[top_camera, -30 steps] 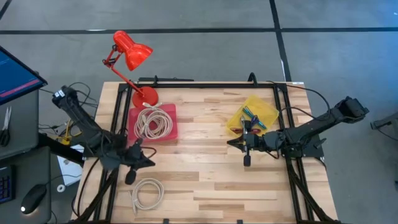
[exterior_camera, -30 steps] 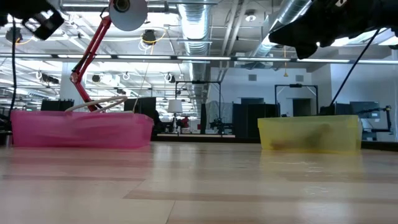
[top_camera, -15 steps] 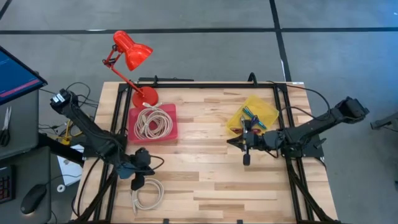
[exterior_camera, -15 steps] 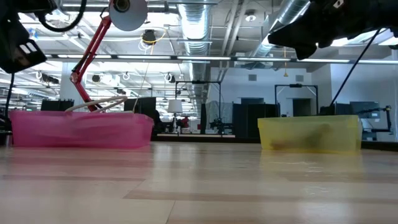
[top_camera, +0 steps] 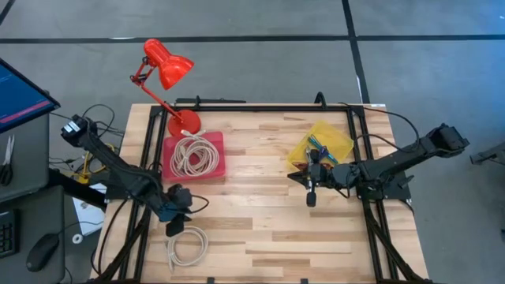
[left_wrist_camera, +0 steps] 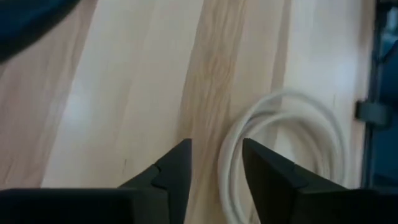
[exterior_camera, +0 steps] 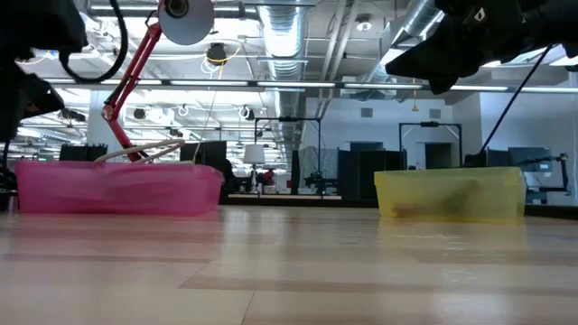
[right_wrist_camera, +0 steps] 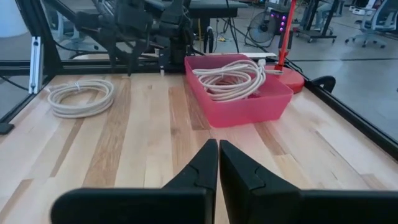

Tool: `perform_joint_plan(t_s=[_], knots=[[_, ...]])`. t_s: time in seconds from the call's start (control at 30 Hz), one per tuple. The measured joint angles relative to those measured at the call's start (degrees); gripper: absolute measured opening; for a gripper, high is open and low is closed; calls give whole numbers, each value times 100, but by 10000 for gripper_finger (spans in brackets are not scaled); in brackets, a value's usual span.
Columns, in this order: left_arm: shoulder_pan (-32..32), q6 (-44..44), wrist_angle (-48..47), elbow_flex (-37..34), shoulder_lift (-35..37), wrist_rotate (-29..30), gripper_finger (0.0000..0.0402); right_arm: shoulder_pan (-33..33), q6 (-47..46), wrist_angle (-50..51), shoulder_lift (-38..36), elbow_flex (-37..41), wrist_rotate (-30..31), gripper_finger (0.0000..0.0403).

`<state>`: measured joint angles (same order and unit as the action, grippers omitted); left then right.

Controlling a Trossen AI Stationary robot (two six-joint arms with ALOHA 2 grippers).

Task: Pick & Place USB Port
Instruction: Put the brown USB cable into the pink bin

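The left gripper (top_camera: 173, 229) is held just above the white coiled cable (top_camera: 186, 245) at the table's (top_camera: 260, 229) near left — its fingers (left_wrist_camera: 177, 168) are set narrowly apart, empty. The right gripper (top_camera: 311, 199) is poised near the yellow bin (top_camera: 335, 138), fingers (right_wrist_camera: 205, 162) pressed together, nothing held. More cable is seen in the pink bin (top_camera: 215, 166)

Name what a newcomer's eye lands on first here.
The red desk lamp at the table's far left edge stands out, with the pink tray of coiled cable just in front of it. Opposite sits the yellow bin, and the left claw, open, hovers over a loose white cable coil.
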<state>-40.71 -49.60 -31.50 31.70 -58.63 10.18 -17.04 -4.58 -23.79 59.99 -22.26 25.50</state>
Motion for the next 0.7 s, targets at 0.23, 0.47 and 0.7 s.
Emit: perform_joint_plan(t_s=[0.23, 0.47, 0.7], knots=[[-4, -185, -97, -4, -252, -811, 174, 0, -2, 2, 0, 0, 0, 8], [-62, -671, -34, -4, -602, -1302, 179, 0, -2, 4, 0, 0, 0, 8], [-81, -787, 303, -7, -1039, -1305, 179, 0, -2, 4, 0, 0, 0, 8]])
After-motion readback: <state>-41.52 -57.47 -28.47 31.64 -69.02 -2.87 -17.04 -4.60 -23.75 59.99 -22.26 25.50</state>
